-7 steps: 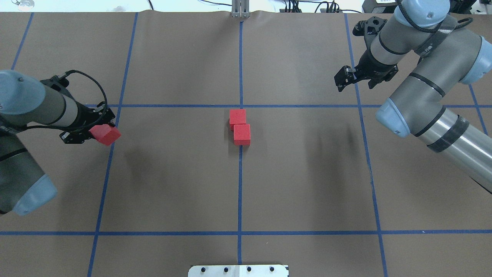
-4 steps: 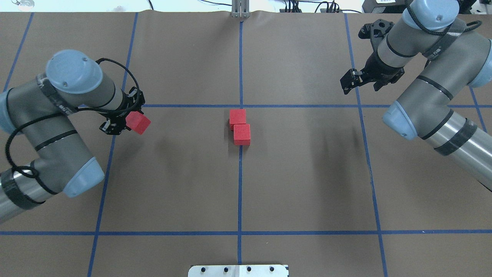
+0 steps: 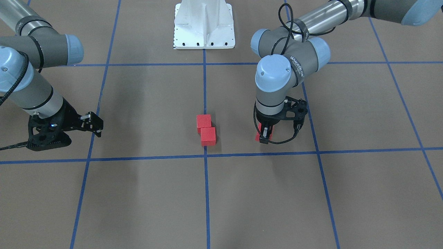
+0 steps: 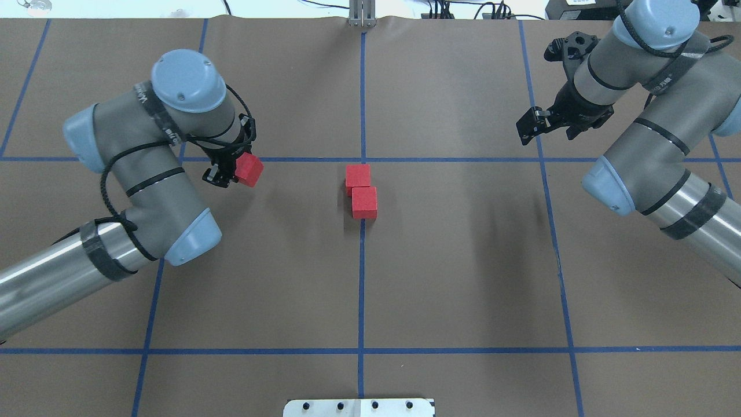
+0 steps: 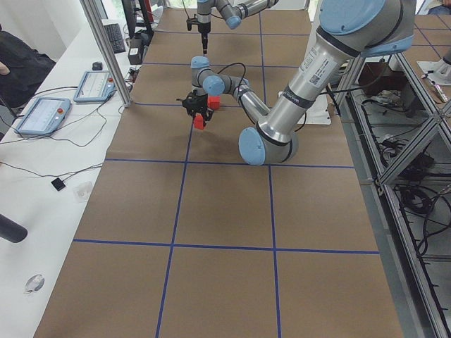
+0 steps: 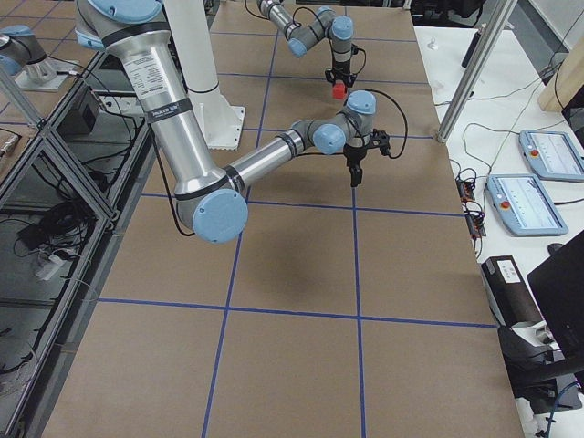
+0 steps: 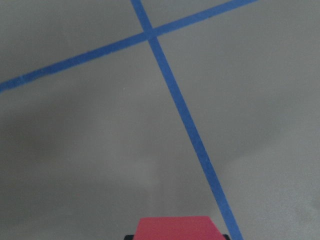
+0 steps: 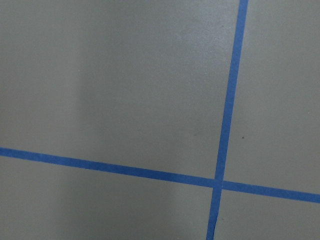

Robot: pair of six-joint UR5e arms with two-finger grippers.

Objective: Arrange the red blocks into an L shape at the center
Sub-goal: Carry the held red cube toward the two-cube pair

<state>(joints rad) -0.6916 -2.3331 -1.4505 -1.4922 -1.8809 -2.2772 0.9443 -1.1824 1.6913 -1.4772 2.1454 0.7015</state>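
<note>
Brown grid paper covers the surface (image 4: 463, 278), ruled with blue tape. Two of the red blocks sit touching in a slightly staggered column, the far block (image 4: 357, 175) just on my robot's side of the center (image 4: 363, 159), the near block (image 4: 364, 202) right behind it.

Over the last second the left arm has swung in from farther left. The left gripper (image 4: 231, 172) is clamped on the third block (image 4: 249, 169) and now hangs well inside the central square, roughly level with the far block but still apart from it. The seated pair has not budged. I judge this the last carry, with only placement beside one end of the column left to make the L.

The right gripper (image 3: 94, 123) has barely shifted. It hangs empty with its jaws spread, right of the center.

My left wrist view shows only the top sliver of the held block (image 7: 175, 227), with the fingers cut off. From the front the fingers mostly cover it. It rides a few centimeters above the paper.
</note>
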